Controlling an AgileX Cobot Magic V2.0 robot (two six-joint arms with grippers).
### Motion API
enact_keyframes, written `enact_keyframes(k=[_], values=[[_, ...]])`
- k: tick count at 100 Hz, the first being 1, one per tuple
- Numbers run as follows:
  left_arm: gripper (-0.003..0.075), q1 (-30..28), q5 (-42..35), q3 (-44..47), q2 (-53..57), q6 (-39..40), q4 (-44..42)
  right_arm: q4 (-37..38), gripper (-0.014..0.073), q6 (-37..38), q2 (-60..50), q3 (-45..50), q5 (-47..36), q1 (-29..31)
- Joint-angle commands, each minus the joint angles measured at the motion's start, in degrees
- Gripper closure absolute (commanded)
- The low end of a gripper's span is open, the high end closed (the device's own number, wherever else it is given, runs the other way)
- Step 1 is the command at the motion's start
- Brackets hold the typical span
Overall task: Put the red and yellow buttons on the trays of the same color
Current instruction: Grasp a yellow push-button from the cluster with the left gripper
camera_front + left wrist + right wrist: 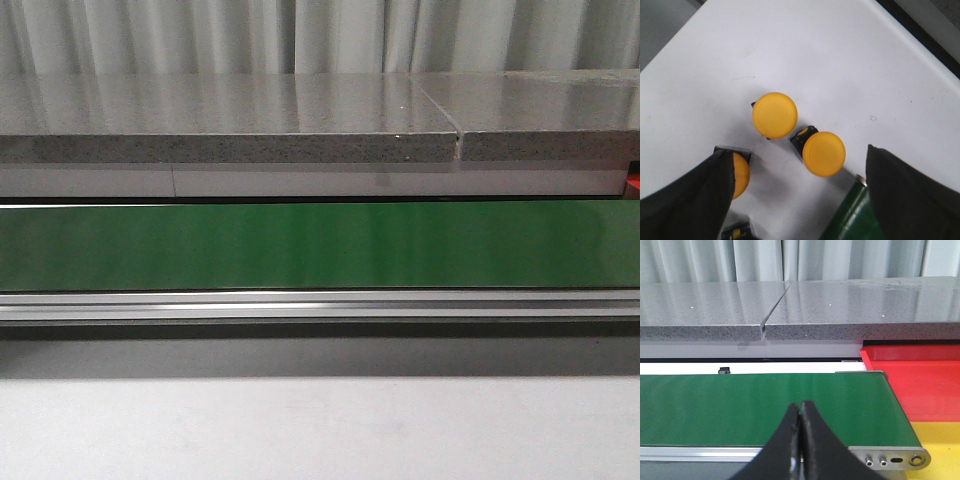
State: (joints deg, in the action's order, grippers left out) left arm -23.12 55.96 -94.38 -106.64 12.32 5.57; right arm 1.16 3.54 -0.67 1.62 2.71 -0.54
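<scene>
Left gripper: spread wide over three yellow buttons; nearest button between its fingers.
Right gripper: pressed together, empty, above the green belt.

White table carries three yellow buttons, two close together, third partly hidden

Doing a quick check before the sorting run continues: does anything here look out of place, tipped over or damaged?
Nothing damaged or spilled. One oddity: yellow buttons stand on a white surface, not a yellow tray, one partly hidden by the open left claw. The right claw is shut, empty.
</scene>
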Motion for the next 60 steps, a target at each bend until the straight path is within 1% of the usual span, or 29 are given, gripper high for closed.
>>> enact_keyframes(k=[1, 25, 33, 60], values=[[0.0188, 0.06, -4.39, -1.99, 1.27, 0.87, 0.49, 0.53, 0.071, -0.42, -0.55, -0.93, -4.42, -0.08], [0.0188, 0.06, -7.54, -3.34, -3.17, 0.87, -1.16, 0.53, 0.071, -0.42, -0.55, -0.93, -4.42, -0.08], [0.0188, 0.06, -8.54, -3.7, -4.1, 1.99, -2.45, 0.53, 0.071, -0.42, -0.55, -0.93, -4.42, -0.08], [0.0188, 0.06, -11.56, -3.96, -8.0, 2.63, -1.88, 0.53, 0.071, -0.42, -0.55, -0.93, -4.42, -0.08]])
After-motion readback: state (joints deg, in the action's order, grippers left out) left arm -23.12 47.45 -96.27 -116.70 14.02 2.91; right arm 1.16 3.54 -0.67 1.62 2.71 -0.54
